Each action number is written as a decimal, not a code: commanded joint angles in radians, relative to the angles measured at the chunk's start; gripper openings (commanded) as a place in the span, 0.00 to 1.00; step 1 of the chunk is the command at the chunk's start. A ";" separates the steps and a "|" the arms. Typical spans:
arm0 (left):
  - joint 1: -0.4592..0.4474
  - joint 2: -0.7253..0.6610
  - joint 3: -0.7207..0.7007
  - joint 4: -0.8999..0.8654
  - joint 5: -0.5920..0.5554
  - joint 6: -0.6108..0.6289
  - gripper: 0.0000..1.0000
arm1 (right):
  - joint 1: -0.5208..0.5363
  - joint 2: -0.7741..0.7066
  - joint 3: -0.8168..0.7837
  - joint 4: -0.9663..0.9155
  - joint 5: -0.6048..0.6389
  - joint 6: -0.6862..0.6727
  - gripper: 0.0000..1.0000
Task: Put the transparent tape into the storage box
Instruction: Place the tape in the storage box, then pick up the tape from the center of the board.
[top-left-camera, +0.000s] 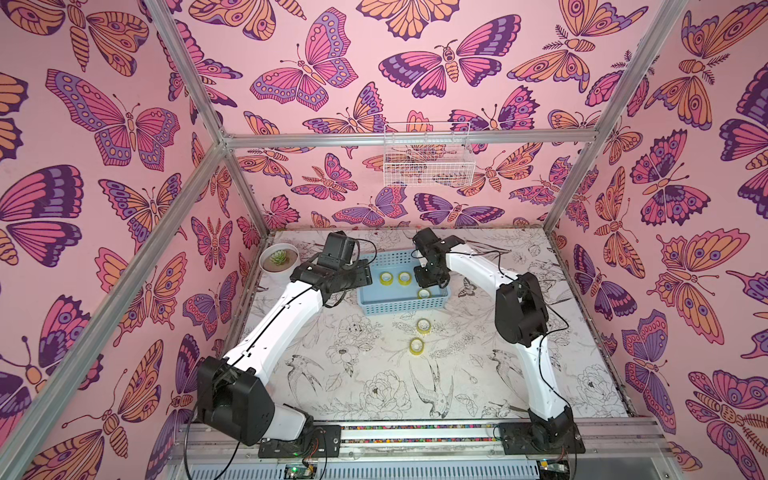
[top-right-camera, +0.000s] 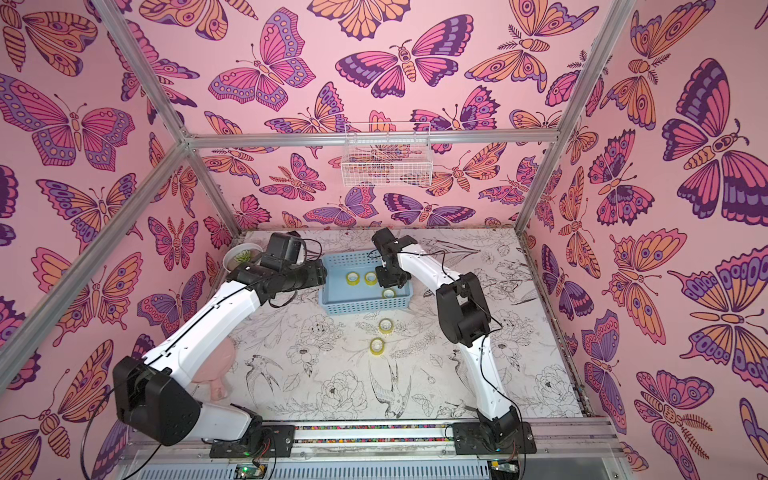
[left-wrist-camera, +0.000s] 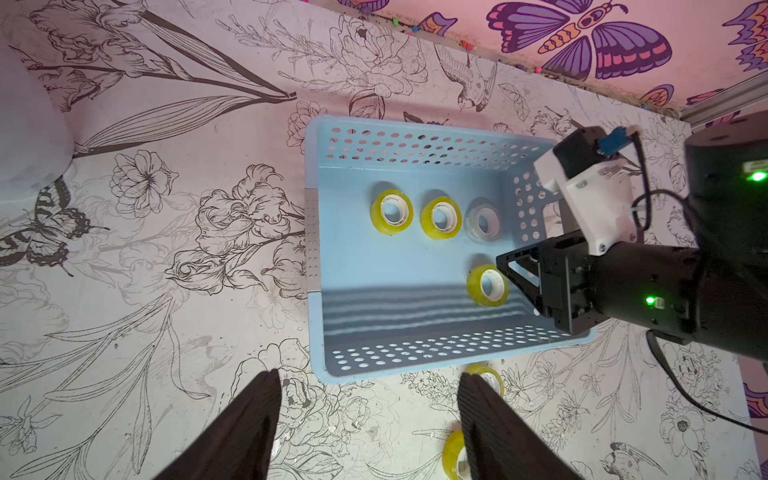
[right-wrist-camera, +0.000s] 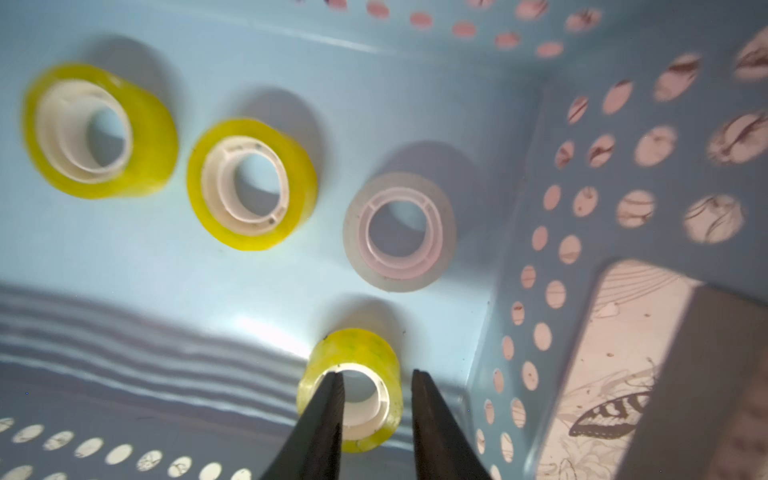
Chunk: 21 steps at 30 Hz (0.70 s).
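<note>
Beside three other rolls (right-wrist-camera: 249, 241) in the storage box (right-wrist-camera: 124, 257), a yellow roll (right-wrist-camera: 353, 345) is being straddled by the right gripper (right-wrist-camera: 376, 374), jaws narrow; the left gripper (left-wrist-camera: 369, 374) is being held wide, empty.

The storage box (left-wrist-camera: 415, 166) is light blue, its sides dotted with round holes, grey shadow stripes across its floor. A yellow-tinted roll (right-wrist-camera: 156, 158), a second yellow roll (right-wrist-camera: 245, 241) and a third yellow roll (right-wrist-camera: 353, 347) have white cores; a colourless roll (right-wrist-camera: 395, 284) is whitish-grey around a pale core. A fourth yellow roll (top-left-camera: 423, 327) and a fifth yellow roll (top-left-camera: 416, 352) show against the bench (top-left-camera: 374, 386), white with black line drawings of flowers and birds. The surrounding walls (top-left-camera: 353, 83) are pink with orange, purple and magenta butterflies. The left claw (left-wrist-camera: 368, 374) and right claw (right-wrist-camera: 377, 372) are black. The wire basket (top-left-camera: 428, 166) and plant pot (top-left-camera: 274, 272) are white, the plant (top-left-camera: 277, 258) green.
</note>
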 joint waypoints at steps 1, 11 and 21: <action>0.006 -0.016 -0.019 0.002 0.000 0.011 0.74 | 0.005 -0.036 0.056 -0.057 0.013 -0.004 0.34; -0.067 -0.210 -0.155 0.002 0.051 0.099 0.74 | 0.089 -0.342 -0.113 -0.101 0.084 0.000 0.34; -0.381 -0.227 -0.411 0.101 -0.047 -0.058 0.71 | 0.120 -0.691 -0.643 0.062 0.027 0.148 0.33</action>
